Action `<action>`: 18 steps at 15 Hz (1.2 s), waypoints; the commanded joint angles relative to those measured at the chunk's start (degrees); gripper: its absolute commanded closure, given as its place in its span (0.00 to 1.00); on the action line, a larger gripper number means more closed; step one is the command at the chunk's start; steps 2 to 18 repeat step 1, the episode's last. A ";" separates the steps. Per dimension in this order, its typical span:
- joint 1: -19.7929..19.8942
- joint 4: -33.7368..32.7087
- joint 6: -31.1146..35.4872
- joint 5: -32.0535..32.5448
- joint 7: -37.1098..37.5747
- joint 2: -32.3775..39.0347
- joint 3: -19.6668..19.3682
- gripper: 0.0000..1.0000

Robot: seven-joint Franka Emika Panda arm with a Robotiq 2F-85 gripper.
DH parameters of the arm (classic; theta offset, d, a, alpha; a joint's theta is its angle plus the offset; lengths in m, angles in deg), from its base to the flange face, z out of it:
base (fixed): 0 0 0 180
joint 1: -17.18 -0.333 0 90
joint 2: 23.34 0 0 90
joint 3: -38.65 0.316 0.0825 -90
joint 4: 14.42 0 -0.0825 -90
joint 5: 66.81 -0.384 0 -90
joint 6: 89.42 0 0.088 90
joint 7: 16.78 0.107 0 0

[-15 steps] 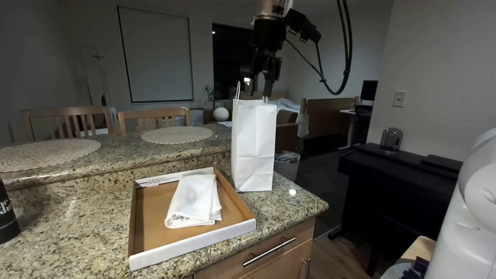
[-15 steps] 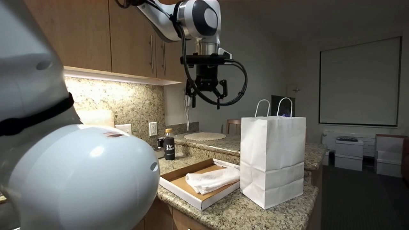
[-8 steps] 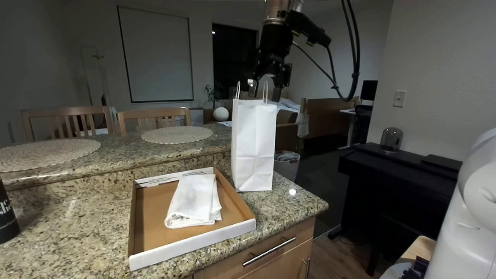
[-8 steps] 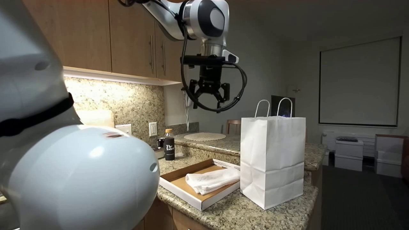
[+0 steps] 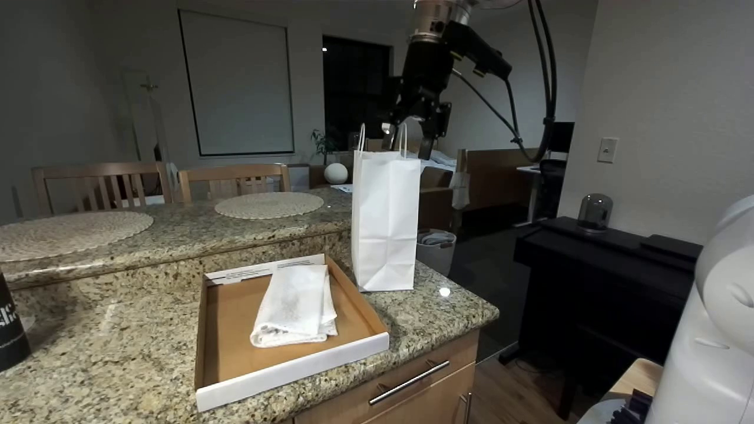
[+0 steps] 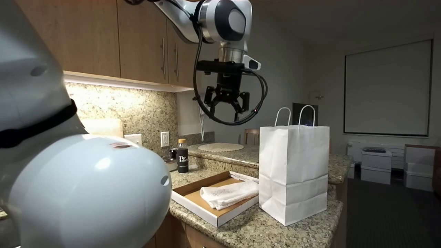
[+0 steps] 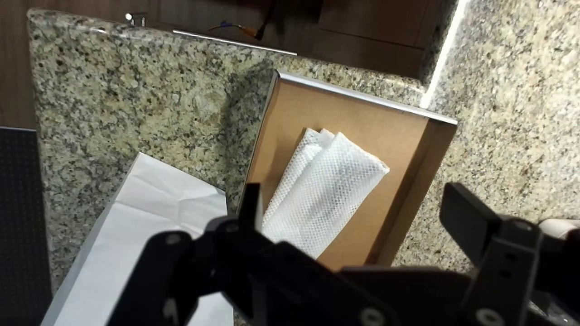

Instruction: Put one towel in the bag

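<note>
The gripper [image 6: 224, 114] was held above the counter [image 6: 265, 229], jaws parted wide, nothing gripped, a folded towel [image 7: 326, 194] was seen below between them in the wrist view, laid in a shallow box [image 7: 385, 131], a white bag [image 6: 294, 165] was set upright beside the box

Bag [image 6: 294, 174] & mesh-patt towel [image 7: 325, 194] are wht, counter [image 7: 136, 104] speckled.

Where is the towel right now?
In the wrist view, the towel lies folded near the middle, inside the tray, to the right of the bag.
</note>
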 commanded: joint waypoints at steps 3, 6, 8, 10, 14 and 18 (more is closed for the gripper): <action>0.25 -0.09 -0.12 -0.10 -0.10 0.03 0.19 0.00; 0.25 -0.09 -0.12 -0.10 -0.10 0.03 0.19 0.00; 0.25 -0.09 -0.12 -0.10 -0.10 0.03 0.19 0.00; 0.25 -0.09 -0.12 -0.10 -0.10 0.03 0.19 0.00; 0.25 -0.09 -0.12 -0.10 -0.10 0.03 0.19 0.00; 0.25 -0.09 -0.12 -0.10 -0.10 0.03 0.19 0.00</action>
